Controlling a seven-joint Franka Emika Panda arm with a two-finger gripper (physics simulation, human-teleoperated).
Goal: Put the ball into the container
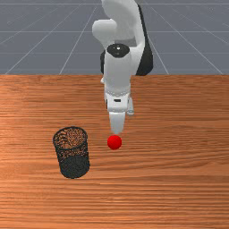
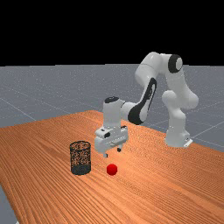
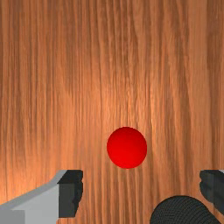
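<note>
- You have the red ball (image 1: 114,142) on the table (image 1: 179,188), outside the black mesh bin (image 1: 74,166), with a gap of wood between them.
- Your gripper (image 2: 112,153) hangs above the tabletop near the ball, its fingers (image 3: 71,193) spread wide and pinching nothing; the far view shows a gap between fingertips and ball.
- Your bin stands upright, open end up, to the ball's left in both the front view and the far view.
- Its mesh wall and raised rim stand between your ball and the bin's inside.
- Your arm (image 2: 151,72) reaches over the table from its base (image 2: 176,133).
- Past the table you see grey floor (image 2: 39,83) with pale grid lines.
</note>
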